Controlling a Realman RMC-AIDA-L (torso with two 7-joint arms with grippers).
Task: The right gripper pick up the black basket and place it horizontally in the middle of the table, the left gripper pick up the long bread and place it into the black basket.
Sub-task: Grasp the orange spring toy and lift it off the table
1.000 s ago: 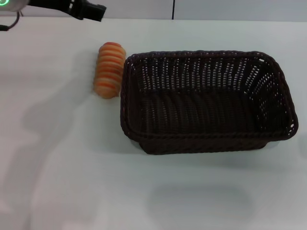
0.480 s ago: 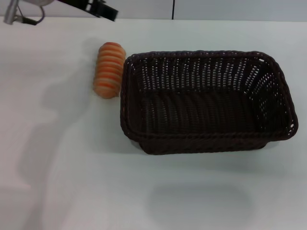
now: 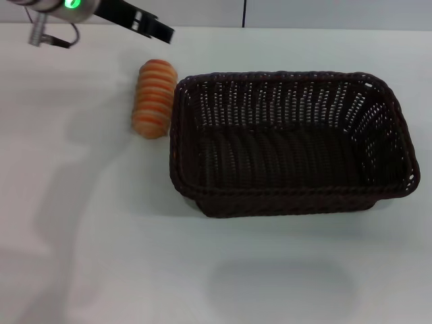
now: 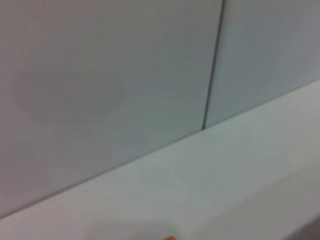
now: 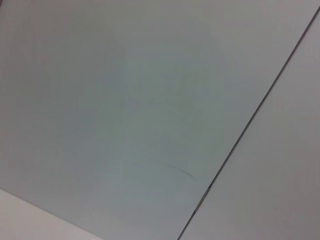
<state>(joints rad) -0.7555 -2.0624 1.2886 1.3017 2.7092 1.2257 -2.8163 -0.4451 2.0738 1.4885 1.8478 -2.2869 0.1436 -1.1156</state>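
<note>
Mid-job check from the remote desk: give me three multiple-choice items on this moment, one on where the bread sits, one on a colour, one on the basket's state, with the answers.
1. Where does the long bread lie?
A. Inside the black basket
B. On the table, just outside the basket's left end
C. Between the left gripper's fingers

2. What colour is the ring light on the arm of the left gripper?
A. Green
B. Red
C. Blue

3. What state is the black basket in?
A. Tipped on its side
B. Upright with the bread inside
C. Upright and empty, resting on the table

Answers:
1 B: the head view shows the loaf on the white top beside the basket's left wall.
2 A: a green glow shows on the arm at the head view's top left.
3 C: the open top faces up and only bare weave shows inside.
</note>
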